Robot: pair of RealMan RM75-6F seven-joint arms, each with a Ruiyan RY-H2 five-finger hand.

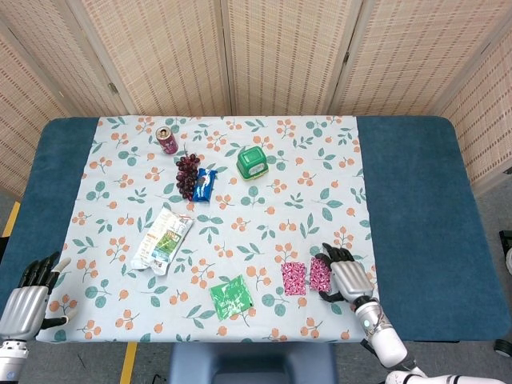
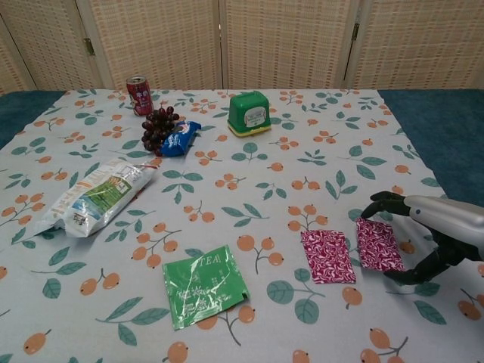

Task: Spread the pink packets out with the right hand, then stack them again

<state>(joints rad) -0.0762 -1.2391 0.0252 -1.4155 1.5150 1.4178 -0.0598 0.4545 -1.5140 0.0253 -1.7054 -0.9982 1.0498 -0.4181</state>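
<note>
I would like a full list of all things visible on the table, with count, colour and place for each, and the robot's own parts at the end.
pink packets: two, pink and white pattern, side by side near the front right; the right one is lifted at its far and near edges by the right hand.
tea packet: one, green, front centre.
snack bag: one, white and green, lying on the left.
grapes: one bunch, dark purple, far left.
blue wrapper: one, blue, touching the grapes on their right.
can: one, red, upright behind the grapes.
green box: one, far centre.
tablecloth: one, floral.
left hand: front left corner, holds nothing, fingers apart.
right hand: grips the right pink packet.
</note>
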